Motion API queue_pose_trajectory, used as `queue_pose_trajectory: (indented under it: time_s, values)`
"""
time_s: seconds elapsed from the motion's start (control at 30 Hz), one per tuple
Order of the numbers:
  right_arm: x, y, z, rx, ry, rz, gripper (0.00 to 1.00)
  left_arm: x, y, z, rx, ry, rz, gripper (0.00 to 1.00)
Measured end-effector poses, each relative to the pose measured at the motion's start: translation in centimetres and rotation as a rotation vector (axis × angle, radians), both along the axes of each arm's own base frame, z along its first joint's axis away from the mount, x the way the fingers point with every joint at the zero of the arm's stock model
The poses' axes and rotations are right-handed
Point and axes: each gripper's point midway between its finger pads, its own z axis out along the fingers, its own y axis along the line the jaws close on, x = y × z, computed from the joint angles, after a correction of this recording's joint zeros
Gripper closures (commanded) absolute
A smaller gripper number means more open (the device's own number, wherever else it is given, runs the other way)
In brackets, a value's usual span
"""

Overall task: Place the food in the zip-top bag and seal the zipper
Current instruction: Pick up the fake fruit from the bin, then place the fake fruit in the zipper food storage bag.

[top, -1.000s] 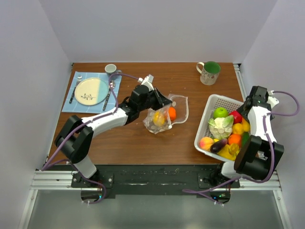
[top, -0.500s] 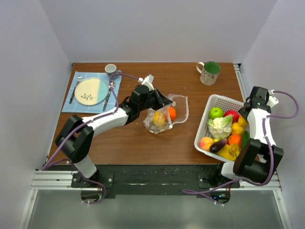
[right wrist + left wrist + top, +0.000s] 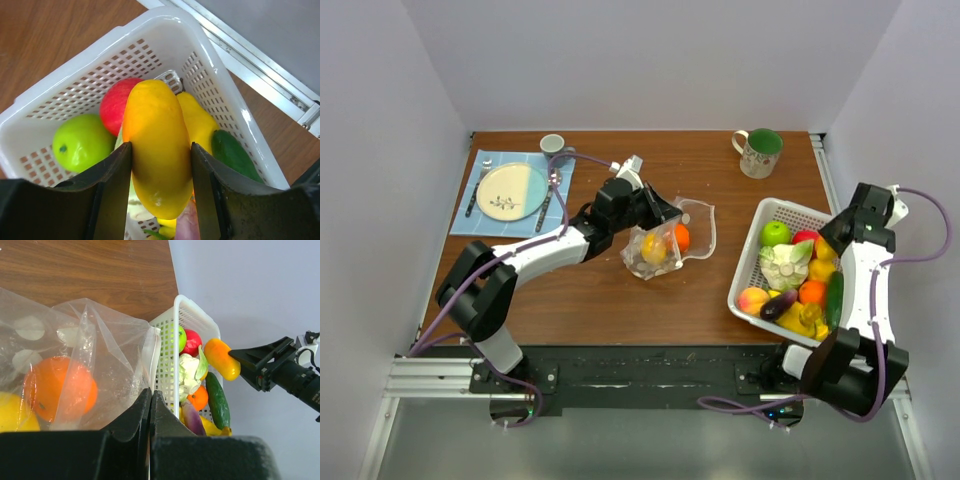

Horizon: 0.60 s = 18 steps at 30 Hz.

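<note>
- Right claw (image 3: 160, 155) grasped a yellow-orange fruit (image 3: 221, 359) just above the basket (image 3: 150, 55).
- Left claw (image 3: 150, 401) was clenched on the bag (image 3: 110, 355) edge, left of the basket.

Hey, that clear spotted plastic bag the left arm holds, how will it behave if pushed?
Probably floppy: the clear spotted plastic bag creases and sags where the left gripper pinches it. Likely light and easily shoved, though the round orange fruit and yellow fruit inside add some weight.
</note>
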Motion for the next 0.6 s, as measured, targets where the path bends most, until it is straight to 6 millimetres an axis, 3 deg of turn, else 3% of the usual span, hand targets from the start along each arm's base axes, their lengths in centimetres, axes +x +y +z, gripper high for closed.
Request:
queue_pose_trajectory:
  time_s: [0.13,0.27,0.6]
  values:
    - [0.4,1.5,1.4,0.023,-0.049,0.054,0.75,-0.1,0.0,-0.2,-0.001,0.001,0.000,1.00]
    - [0.9,4.3,2.6,0.057,-0.097,0.144,0.75,-0.1,-0.1,0.0,-0.012,-0.004,0.000,1.00]
    - [3.2,14.8,5.2,0.150,-0.190,0.420,0.75,-0.2,-0.3,0.3,-0.020,-0.011,-0.005,1.00]
